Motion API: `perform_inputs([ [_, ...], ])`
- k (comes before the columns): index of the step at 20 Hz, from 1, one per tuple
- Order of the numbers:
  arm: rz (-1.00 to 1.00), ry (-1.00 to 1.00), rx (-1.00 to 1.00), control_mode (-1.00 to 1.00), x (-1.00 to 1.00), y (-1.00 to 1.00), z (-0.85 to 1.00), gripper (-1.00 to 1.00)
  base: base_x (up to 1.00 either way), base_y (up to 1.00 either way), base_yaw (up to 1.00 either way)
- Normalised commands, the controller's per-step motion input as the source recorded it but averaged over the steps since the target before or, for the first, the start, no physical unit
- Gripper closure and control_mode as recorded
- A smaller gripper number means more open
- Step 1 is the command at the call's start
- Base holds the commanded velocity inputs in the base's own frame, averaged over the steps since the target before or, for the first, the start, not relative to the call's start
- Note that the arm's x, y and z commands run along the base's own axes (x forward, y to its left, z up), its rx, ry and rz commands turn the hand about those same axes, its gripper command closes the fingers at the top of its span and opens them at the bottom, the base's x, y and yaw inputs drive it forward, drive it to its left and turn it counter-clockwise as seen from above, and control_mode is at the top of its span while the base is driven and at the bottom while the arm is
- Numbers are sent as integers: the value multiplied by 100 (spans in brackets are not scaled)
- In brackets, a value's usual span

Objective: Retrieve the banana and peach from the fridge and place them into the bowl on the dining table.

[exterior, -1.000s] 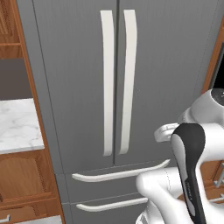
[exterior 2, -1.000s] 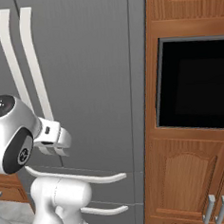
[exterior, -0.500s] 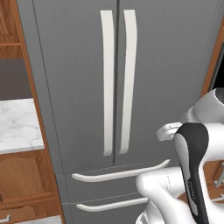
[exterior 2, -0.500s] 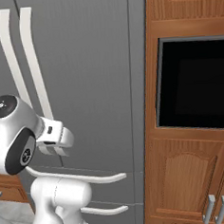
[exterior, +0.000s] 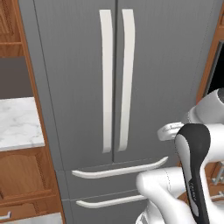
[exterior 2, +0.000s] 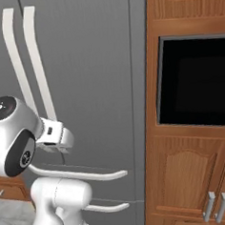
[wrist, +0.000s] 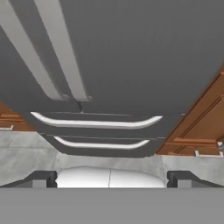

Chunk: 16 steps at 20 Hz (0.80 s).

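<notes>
**Fridge shut, gripper spread wide before it**

The fridge [exterior: 78, 78] is tall and grey, both French doors closed, with two long white curved handles [exterior: 106, 78] side by side and two lower drawers with white bars. In the hand view the gripper [wrist: 112, 178] has its fingertips [wrist: 39, 178] far apart, grasping nothing, apart from the fridge front, pointing toward the drawers below the door handles.

The fridge [wrist: 131, 57] is seen ahead of the hand, grey and closed: two long white handles are set side by side, two drawers lie beneath them.
</notes>
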Motion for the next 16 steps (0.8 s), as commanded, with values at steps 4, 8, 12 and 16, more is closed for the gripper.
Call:
perform_inputs([
  [4,0,0,0,100,0,0,0,-100,-64,3,0],
  [8,0,0,0,100,0,0,0,-100,-52,22,0],
  [12,0,0,0,100,0,0,0,-100,-42,41,0],
  [16,0,0,0,100,0,0,0,-100,-39,54,0],
])
